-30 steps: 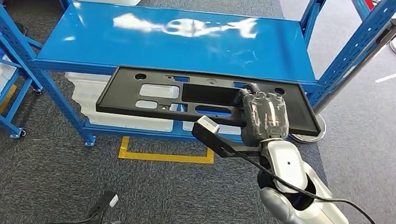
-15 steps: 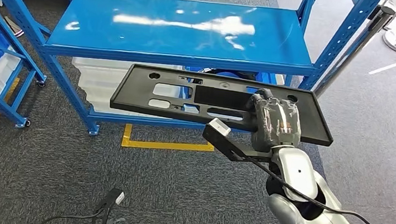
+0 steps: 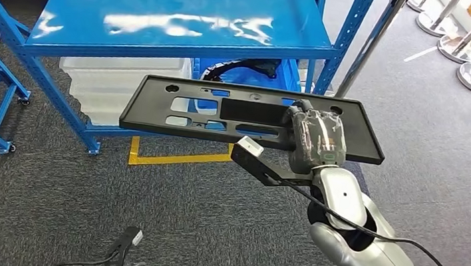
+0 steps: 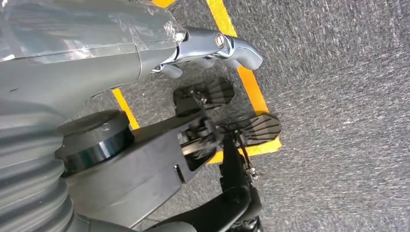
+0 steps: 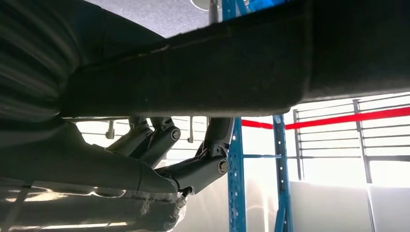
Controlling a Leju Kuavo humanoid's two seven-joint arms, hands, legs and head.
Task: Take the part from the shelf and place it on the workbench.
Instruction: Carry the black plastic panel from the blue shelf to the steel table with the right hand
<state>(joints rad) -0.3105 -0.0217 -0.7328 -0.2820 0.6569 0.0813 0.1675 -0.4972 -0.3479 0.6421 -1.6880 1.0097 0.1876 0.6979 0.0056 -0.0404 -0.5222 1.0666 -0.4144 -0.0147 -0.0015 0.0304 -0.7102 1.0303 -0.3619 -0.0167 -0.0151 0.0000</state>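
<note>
A: Black part [image 3: 222,111] is off the blue shelf [image 3: 165,21], our right hand [image 3: 315,142] gripping it in midair.

B: Halfway then, we haven't reached the desk. Left hand [image 4: 212,48] hangs, holding nothing.

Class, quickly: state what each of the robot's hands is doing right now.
Left hand: holds nothing; it is open.
Right hand: holding the long flat black plastic panel.

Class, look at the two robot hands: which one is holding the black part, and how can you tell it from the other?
The right hand grips the black panel, raised in front of the blue shelf. The left hand hangs low over the carpet, holding nothing.
</note>
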